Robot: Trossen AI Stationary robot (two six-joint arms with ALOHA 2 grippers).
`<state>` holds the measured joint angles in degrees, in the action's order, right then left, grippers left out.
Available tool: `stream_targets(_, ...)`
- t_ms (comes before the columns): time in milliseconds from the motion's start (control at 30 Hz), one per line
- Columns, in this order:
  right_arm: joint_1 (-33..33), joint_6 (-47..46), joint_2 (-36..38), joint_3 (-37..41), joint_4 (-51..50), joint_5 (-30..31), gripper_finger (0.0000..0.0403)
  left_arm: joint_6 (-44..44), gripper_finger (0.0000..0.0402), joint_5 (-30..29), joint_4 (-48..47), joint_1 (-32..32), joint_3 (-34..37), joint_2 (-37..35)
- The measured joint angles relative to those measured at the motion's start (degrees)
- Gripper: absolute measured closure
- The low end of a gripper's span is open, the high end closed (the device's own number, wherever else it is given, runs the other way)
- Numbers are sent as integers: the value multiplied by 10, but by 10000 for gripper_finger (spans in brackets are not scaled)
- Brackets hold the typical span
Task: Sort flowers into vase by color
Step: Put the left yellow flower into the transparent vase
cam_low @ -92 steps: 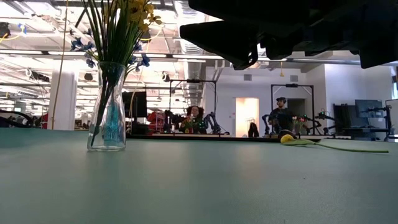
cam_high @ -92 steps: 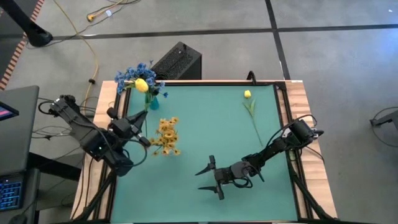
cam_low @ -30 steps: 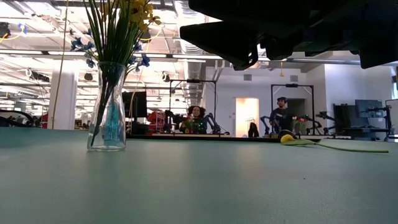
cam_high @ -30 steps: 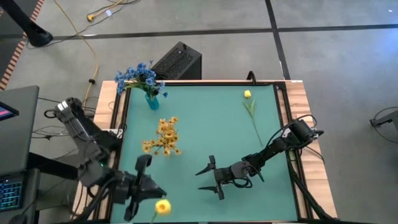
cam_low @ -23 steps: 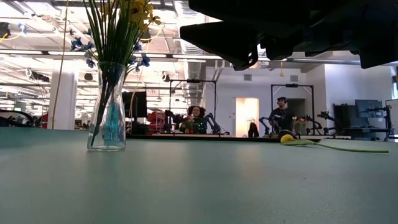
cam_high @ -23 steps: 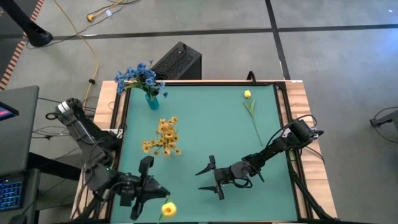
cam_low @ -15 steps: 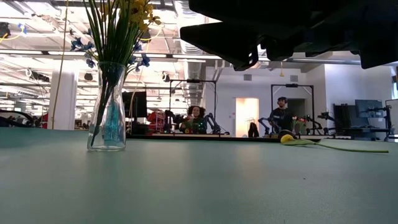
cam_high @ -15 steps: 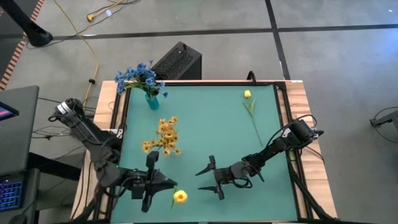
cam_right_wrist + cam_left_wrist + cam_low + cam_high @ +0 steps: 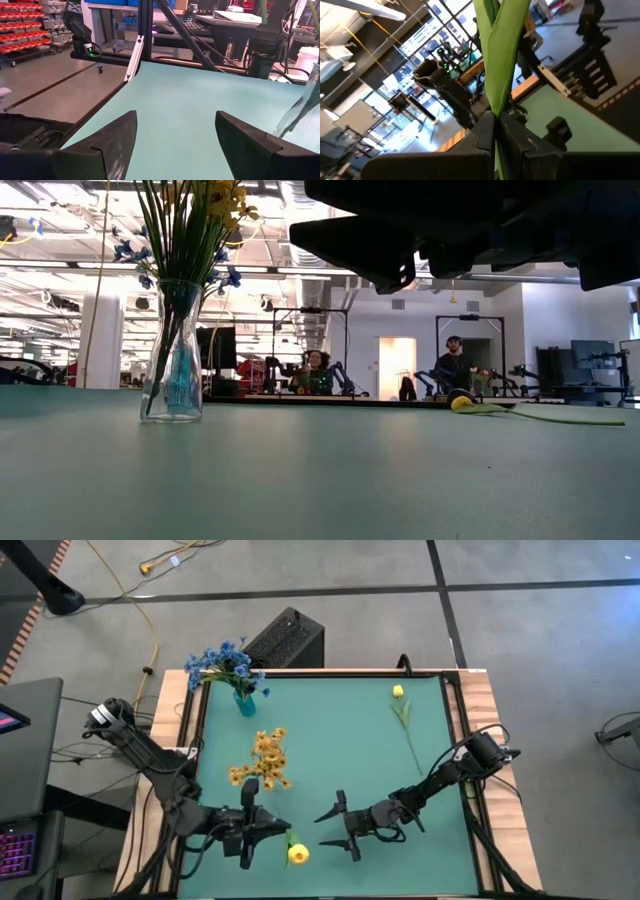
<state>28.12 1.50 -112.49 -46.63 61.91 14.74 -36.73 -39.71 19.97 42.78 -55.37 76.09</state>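
I see the left end effector [image 9: 268, 828] pinching a yellow bud stem [image 9: 296, 854] over the near tabletop [image 9: 340, 740]; the right end effector [image 9: 333, 825] rests spread.

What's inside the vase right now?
The vase holds blue flowers, seen from above. In the low view yellow blossoms and green stalks also show; the heads are cut off.

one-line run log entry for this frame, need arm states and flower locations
left gripper: shut on yellow bud stem, near table edge | right gripper: open, empty | vase: blue sprays | clear vase: yellow sprays | mat: second bud stem
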Motion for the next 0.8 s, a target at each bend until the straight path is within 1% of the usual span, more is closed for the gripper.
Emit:
stream_targets(200, 0, 0, 0, 0, -3, 0, 107, 16, 401, -20, -35, -3, 2, 0)
stream_targets(300, 0, 0, 0, 0, -3, 0, 107, 34, 401, -50, -69, -3, 2, 0)
stream_targets(400, 0, 0, 0, 0, -3, 0, 107, 36, 401, -74, -82, -3, 2, 0)
stream_targets(567, -2, 0, 0, 0, -3, 0, 107, 26, 401, -76, -81, -13, 2, 0)
stream_targets(800, -2, 0, 0, 0, -6, 1, 107, 25, 401, -49, -85, -62, 2, 0)
